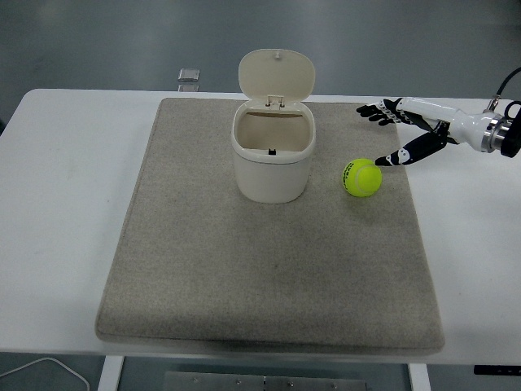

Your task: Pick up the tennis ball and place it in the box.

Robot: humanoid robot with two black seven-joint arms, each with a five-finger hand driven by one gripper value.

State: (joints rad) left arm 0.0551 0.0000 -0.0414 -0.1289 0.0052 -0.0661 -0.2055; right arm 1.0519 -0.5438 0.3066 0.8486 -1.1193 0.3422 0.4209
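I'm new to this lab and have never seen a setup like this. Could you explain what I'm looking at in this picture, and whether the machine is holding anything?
The picture comes from a camera mounted high on a humanoid robot, looking forward and down over a white table. A grey mat covers most of it. On the mat stands a cream box with its hinged lid flipped up, so the inside is open. To the box's right lies a yellow-green tennis ball, which is meant to go into the box. A small flat object sits at the table's far edge; I cannot tell what it is. Coming in from the right is the robot hand, black and white with five fingers. They are spread, with one fingertip close to the ball, and it holds nothing yet. The left arm is out of sight.
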